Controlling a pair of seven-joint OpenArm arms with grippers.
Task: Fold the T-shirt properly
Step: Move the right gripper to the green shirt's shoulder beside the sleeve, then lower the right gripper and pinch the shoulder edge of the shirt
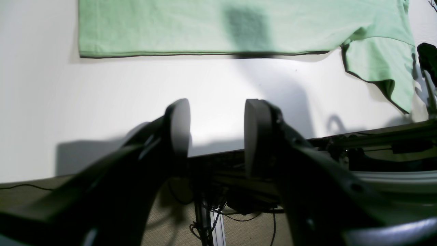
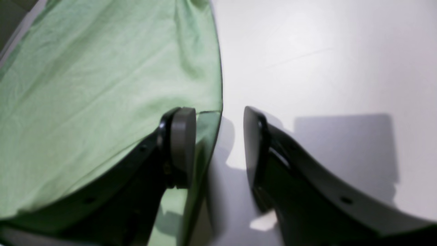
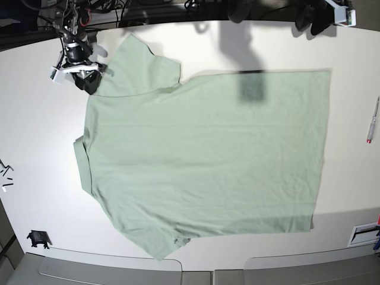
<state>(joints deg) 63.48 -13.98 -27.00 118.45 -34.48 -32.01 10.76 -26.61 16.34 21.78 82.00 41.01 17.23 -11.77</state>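
Observation:
The pale mint-green T-shirt point(image 3: 208, 154) lies spread flat on the white table point(image 3: 35, 130), collar to the left and hem to the right in the base view. My right gripper point(image 3: 89, 82) stands open at the upper-left sleeve. In the right wrist view, the T-shirt point(image 2: 102, 78) edge runs between the fingers of the right gripper point(image 2: 220, 136), one finger over cloth and one over bare table. My left gripper point(image 1: 216, 126) is open and empty above the table's far edge. It is short of the T-shirt point(image 1: 205, 27) side edge and appears dark at the top of the base view point(image 3: 240, 12).
A pen point(image 3: 372, 122) lies near the table's right edge. A small black piece point(image 3: 37, 238) sits at the lower left, with small bits point(image 3: 5, 177) on the left edge. Cables and frame parts point(image 1: 218, 205) hang below the table's far edge.

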